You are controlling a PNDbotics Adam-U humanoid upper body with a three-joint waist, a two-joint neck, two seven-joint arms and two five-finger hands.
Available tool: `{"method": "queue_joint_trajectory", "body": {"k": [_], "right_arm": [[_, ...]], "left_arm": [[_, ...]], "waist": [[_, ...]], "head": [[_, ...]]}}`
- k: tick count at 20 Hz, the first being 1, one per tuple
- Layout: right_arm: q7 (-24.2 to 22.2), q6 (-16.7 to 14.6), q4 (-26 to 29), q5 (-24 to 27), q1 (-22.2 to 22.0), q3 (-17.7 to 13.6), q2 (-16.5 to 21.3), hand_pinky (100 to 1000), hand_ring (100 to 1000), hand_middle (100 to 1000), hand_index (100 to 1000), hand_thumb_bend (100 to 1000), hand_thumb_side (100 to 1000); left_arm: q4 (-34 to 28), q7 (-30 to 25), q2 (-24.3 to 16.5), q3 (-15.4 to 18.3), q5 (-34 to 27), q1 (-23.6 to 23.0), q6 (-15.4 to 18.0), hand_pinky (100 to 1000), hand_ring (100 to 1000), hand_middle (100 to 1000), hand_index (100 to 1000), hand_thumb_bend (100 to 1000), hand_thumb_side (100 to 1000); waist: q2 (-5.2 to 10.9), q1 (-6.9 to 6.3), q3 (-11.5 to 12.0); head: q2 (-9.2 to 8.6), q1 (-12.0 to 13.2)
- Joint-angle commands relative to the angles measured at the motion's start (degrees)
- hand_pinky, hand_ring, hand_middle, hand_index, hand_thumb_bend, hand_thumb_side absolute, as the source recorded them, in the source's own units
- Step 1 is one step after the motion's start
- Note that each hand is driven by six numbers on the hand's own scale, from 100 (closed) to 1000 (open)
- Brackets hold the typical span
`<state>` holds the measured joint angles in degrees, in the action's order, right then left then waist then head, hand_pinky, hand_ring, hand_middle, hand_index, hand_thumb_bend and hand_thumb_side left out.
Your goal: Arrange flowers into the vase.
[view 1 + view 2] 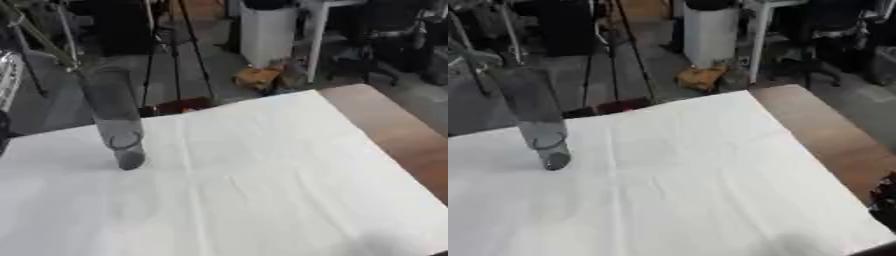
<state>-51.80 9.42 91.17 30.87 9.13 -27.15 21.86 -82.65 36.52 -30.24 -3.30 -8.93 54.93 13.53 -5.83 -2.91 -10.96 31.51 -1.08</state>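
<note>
Vase: a tall, clear glass cylinder vase [114, 115] stands on the white cloth [262, 190] at the far left of the counter [394, 130], appearing tilted from the head camera's angle.
Stems: thin pale stems [39, 35] rise from the vase's mouth toward the upper left; no blooms can be made out.
Counter: the cloth covers most of the brown wooden top, leaving a bare strip along the right edge.
Right robot hand: only a dark sliver [883, 197] shows at the right edge of the right eye view, beside the counter; whether its fingers are open or curled cannot be told.
Left robot hand: a dark shape [3, 131] sits at the left edge, too little visible to identify.
</note>
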Motion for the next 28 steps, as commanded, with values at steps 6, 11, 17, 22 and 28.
{"method": "queue_joint_trajectory", "body": {"k": [6, 11, 17, 22, 28], "right_arm": [[-0.16, -0.24, 1.08, -0.25, 0.88, -0.13, 1.0, 100, 242, 133, 373, 411, 643], [-0.16, -0.34, 1.07, -0.49, 0.87, -0.12, 0.99, 100, 241, 132, 373, 410, 644], [-0.16, -0.43, 1.07, -0.73, 0.84, -0.11, 0.95, 100, 241, 132, 373, 410, 646], [-0.16, -0.85, 0.98, -0.86, 0.94, -0.09, 1.09, 100, 241, 131, 373, 408, 648], [-0.16, -1.57, 0.79, -1.22, 1.13, 0.03, 1.24, 100, 240, 130, 373, 407, 653]], "left_arm": [[-1.0, 2.67, -1.5, 1.1, 2.41, 1.1, 1.31, 100, 100, 100, 115, 100, 329], [-0.79, 5.56, -1.43, 0.76, 4.79, 1.09, 1.14, 100, 100, 100, 116, 100, 329], [-1.0, 6.87, -1.73, 0.72, 10.09, 1.5, -0.05, 100, 100, 100, 116, 100, 314], [-0.84, 7.7, -1.29, 0.55, 14.69, 1.63, -1.05, 100, 100, 100, 116, 100, 311], [-0.84, 9.06, -0.46, 0.3, 16.27, 1.76, -1.23, 100, 100, 100, 116, 100, 315]], "waist": [[0.5, -0.51, 0.08], [0.34, -0.63, 0.03], [0.13, -0.8, -0.27], [-0.35, -0.9, -0.6], [-1.2, -1.17, -0.64]], "head": [[-1.04, 0.06], [-1.34, 0.02], [-1.5, 0.05], [-1.56, 0.1], [-2.19, 0.44]]}}
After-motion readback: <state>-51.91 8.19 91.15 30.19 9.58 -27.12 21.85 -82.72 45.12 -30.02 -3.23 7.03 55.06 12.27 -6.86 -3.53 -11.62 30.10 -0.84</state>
